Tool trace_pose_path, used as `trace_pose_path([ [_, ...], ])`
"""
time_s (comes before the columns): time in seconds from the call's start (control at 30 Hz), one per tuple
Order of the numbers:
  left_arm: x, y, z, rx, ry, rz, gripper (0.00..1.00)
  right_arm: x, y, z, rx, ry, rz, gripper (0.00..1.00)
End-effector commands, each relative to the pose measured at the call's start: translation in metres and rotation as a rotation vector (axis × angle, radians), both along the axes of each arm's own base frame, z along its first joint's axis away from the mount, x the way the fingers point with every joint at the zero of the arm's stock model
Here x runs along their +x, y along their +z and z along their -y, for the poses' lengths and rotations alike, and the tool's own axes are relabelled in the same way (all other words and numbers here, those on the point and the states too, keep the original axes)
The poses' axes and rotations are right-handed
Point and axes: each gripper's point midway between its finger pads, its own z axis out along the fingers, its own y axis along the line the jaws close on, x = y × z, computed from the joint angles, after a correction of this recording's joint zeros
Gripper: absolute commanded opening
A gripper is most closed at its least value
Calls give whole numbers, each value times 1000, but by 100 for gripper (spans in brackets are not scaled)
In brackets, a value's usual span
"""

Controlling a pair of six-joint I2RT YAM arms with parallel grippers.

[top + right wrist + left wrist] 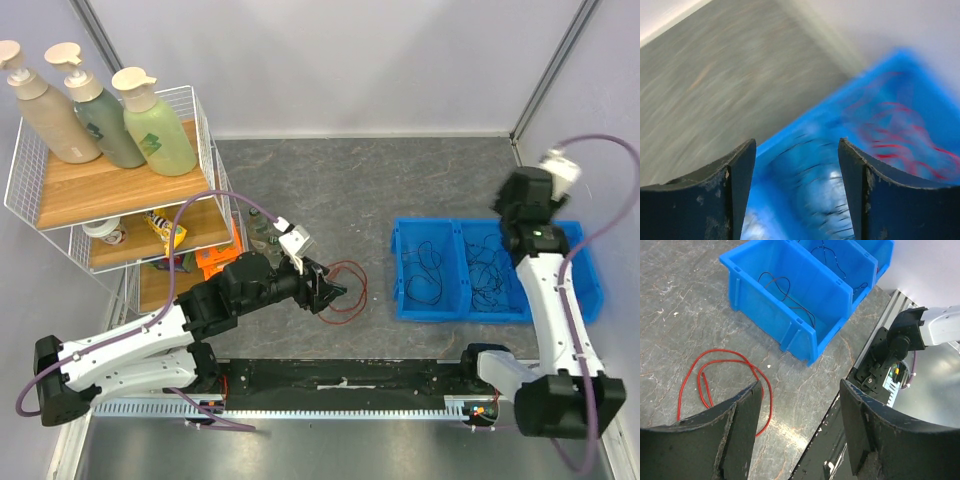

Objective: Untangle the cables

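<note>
left end effector (800, 390), released and empty, red cable loop (722, 350) just under one finger

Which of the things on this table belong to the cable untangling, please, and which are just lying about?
Part of the job:
- red cable on the table
- black cables in the blue bins
- left gripper, open by the red cable

Just lying about:
- wire shelf
- three bottles on its top board
</note>
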Motion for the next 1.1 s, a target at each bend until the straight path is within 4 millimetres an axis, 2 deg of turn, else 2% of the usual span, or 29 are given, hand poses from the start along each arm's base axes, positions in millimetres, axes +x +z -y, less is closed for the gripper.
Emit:
trace_pose_path([
  [0.0,9,28,-2,-62,49,30,69,43,16,-164,-5,725,44,75],
  [0.13,13,37,-26,-109,140,54,64,20,12,-290,77,1200,74,77],
  [0.2,7,60,-43,-226,158,111,64,-4,7,-346,84,1398,79,78],
  [0.27,-1,79,-59,-331,158,167,67,-21,-10,-379,83,1489,34,79],
  [0.37,-14,93,-74,-407,132,228,68,-35,-50,-407,104,1520,-88,79],
  [0.5,-20,98,-83,-417,116,268,68,-35,-105,-405,52,1373,-277,77],
  [0.6,-21,97,-83,-405,112,266,68,-39,-145,-397,64,1248,-474,67],
  [0.63,-20,95,-81,-401,111,263,68,-41,-152,-397,67,1203,-514,63],
  [0.7,-19,93,-78,-390,106,259,68,-49,-173,-392,73,1124,-595,61],
  [0.8,-17,90,-73,-382,107,249,68,-54,-191,-390,89,1039,-617,63],
  [1.07,-16,83,-69,-365,101,223,68,-47,-209,-366,26,905,-623,65],
])
